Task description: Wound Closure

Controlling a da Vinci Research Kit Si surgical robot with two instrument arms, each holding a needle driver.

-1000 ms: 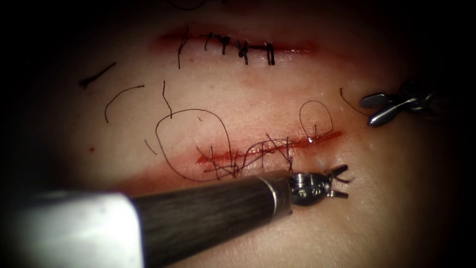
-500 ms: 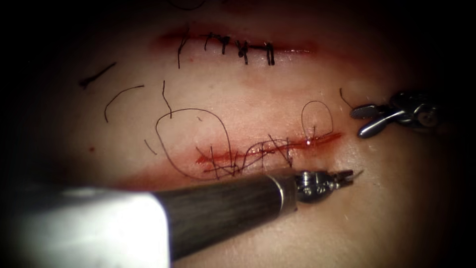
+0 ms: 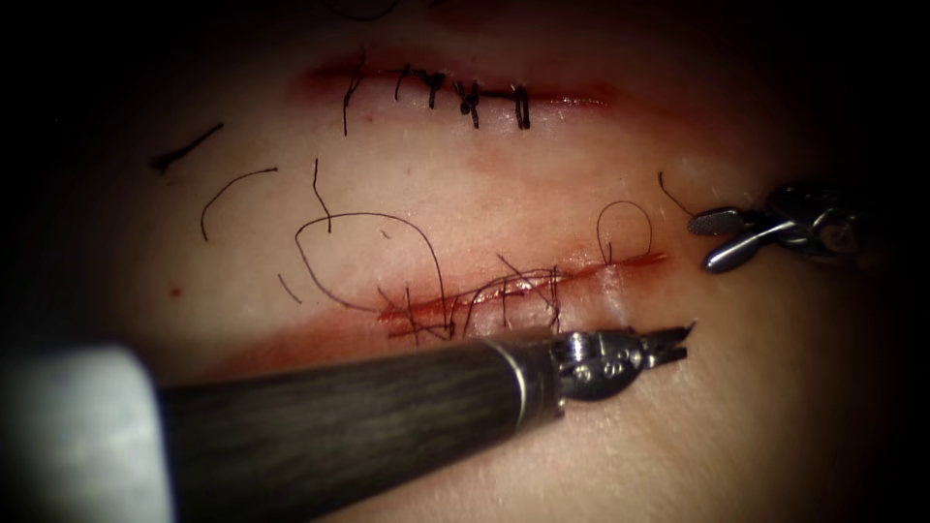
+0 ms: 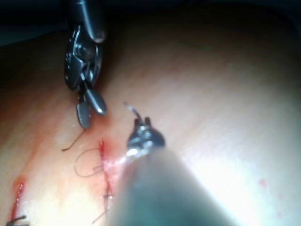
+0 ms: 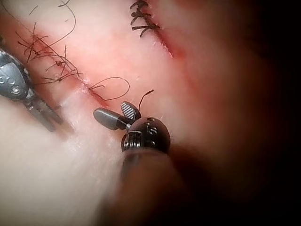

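Left end effector (image 3: 678,341) seemingly pinching needle tip (right end effector (image 3: 725,239) parted)

Lit brightly at the centre of the tissue (image 3: 542,194), darkening to black toward the edges. Blurred glare on the nearest shaft (image 3: 68,436).

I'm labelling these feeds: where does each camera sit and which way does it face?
Endoscope: above, in front, facing the cut; left tool shut on what seems the needle, clear of tissue; right tool open, empty.
Left wrist: on left arm, looking down its shaft at its jaws.
Right wrist: on right arm, looking at its jaws.
Shared: all show both tools, the cut.
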